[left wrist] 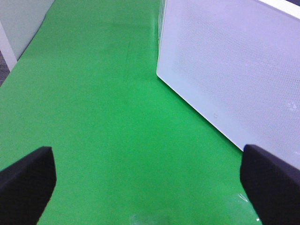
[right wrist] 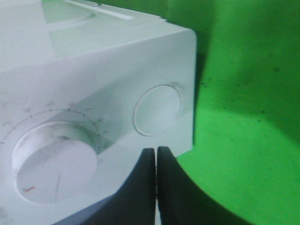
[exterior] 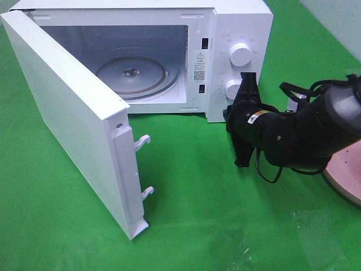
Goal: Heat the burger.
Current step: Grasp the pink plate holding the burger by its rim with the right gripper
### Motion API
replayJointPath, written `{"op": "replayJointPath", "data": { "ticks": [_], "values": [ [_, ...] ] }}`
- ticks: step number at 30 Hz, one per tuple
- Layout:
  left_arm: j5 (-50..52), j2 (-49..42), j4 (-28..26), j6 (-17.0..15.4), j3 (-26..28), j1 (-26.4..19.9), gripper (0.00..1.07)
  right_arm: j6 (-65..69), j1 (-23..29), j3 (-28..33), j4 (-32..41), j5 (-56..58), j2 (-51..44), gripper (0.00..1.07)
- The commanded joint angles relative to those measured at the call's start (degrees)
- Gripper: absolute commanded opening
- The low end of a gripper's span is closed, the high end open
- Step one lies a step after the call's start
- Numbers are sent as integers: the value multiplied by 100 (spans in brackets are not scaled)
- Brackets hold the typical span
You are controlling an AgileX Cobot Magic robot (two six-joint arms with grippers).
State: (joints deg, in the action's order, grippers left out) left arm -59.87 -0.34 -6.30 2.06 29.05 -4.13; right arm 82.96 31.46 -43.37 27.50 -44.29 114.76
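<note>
Our right fingers (right wrist: 166,187) are clenched on nothing. Their tips meet just beside the round button (right wrist: 157,110) at the corner of the microwave (exterior: 242,17) control panel, next to the lower knob (right wrist: 54,164). Pressed together like this they make a blunt point, fit for poking that button, we judge. Our left fingers (left wrist: 26,180) stand released and empty above the green worktop (left wrist: 103,93), beside the outer face of the door (exterior: 67,113), which stands wide open. The glass turntable (exterior: 138,76) is bare. The burger shows in no view; only an edge of the pink plate (exterior: 347,175) peeks past our right arm.
</note>
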Motion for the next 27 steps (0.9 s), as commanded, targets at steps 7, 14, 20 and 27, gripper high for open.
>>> {"op": "replayJointPath", "data": {
  "ticks": [7, 14, 20, 27],
  "values": [
    [6, -103, -17, 0, -6, 0, 101, -980, -6, 441, -92, 974, -739, 0],
    [6, -103, -17, 0, -6, 0, 101, -2630, -23, 498, -97, 2074, -1398, 1],
    [6, -103, -17, 0, -6, 0, 101, -3610, -23, 498, -92, 2676, -1713, 3],
    [6, -103, -17, 0, -6, 0, 101, -5099, -23, 435, -160, 3713, -2005, 3]
  ]
}}
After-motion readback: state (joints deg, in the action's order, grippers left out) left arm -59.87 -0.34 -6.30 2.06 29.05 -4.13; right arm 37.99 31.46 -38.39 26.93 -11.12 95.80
